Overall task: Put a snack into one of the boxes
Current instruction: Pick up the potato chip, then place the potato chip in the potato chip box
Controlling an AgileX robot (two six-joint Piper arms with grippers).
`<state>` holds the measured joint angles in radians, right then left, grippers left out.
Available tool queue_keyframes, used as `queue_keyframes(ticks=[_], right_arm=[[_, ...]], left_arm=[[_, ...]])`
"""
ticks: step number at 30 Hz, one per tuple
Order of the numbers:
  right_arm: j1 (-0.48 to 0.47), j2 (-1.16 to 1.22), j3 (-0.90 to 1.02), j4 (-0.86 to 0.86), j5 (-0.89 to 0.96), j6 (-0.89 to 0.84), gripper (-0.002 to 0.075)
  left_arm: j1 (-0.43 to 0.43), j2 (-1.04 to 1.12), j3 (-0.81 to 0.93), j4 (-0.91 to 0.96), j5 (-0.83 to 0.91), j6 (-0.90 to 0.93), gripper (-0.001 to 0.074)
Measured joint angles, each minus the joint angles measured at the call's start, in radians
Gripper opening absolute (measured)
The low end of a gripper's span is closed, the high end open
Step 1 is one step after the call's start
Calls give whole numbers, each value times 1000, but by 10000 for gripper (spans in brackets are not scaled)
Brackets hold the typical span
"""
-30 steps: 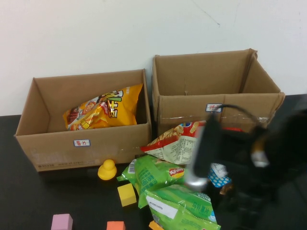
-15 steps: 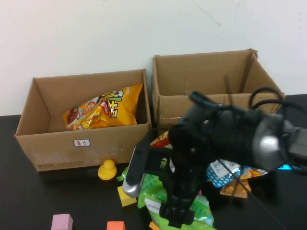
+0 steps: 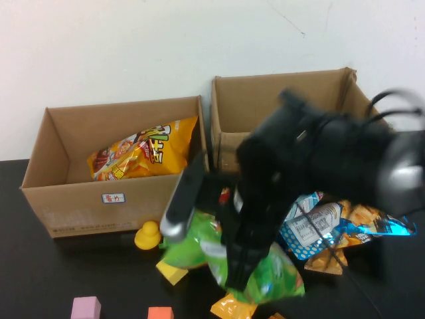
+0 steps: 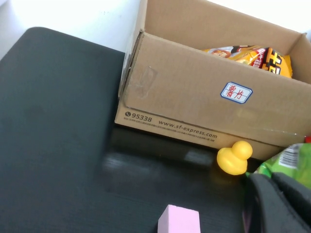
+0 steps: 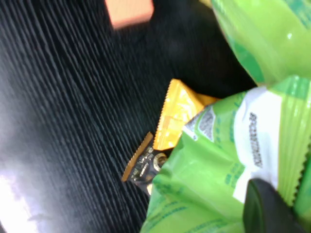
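Note:
The snack, a bright green crinkly bag [image 3: 275,279] with a white patch, hangs from my right gripper [image 3: 240,269] just above the table, in front of the boxes. In the right wrist view a black finger [image 5: 265,208] presses on the white patch of the bag [image 5: 209,179]. The lower, wider box [image 3: 73,203] with a small white label stands at the back left and holds a yellow-orange chip bag [image 3: 143,151]. It also shows in the left wrist view [image 4: 184,104]. My left gripper [image 4: 277,204] is well above the table, out of the high view, shut and empty.
The taller box [image 3: 265,100] stands behind my right arm. Another green bag [image 3: 189,246], a blue-white bag [image 3: 319,226] and a small orange bag [image 3: 232,307] lie in front. A yellow duck [image 3: 147,234], a yellow block [image 3: 171,271], a pink block [image 3: 85,308] and an orange block [image 3: 160,312] sit nearby.
My right arm came down onto the green bag, closed on it, and has now risen and moved back with the bag lifted off the table.

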<state>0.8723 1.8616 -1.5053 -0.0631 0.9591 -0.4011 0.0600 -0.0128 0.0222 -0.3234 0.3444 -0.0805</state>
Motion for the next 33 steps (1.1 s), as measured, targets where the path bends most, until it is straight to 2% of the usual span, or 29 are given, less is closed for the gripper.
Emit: queue_keyframes(ticks=[5,9,13,17,20,22,25,28,30,33], right_arm=[[0,-136,-84,53,89,3,24],[0,-220,-183,85,79,-13,20],[-12,-237,-286,123,-34,-21,20],[-73,-198,-348,261,-225,-60,19],[-127,-132,-371,448,-354,-150,19],[-161,-71,-373,649,-432,-256,19],[-192,29,-375,1018,-506,-486,19],[-209,136,-375,1469,-550,-817,19],[-209,195,-382,1632,-585,-976,18],[-209,285,-413,1728,-653,-1062,17]], left_arm=[[0,0,0,0,0,0,-3],[0,0,0,0,0,0,-3],[0,0,0,0,0,7,-3],[0,0,0,0,0,16,-3],[0,0,0,0,0,21,-3],[0,0,0,0,0,22,-3],[0,0,0,0,0,22,-3],[0,0,-2,0,0,22,-3],[0,0,-2,0,0,23,-3],[0,0,-2,0,0,23,-3]])
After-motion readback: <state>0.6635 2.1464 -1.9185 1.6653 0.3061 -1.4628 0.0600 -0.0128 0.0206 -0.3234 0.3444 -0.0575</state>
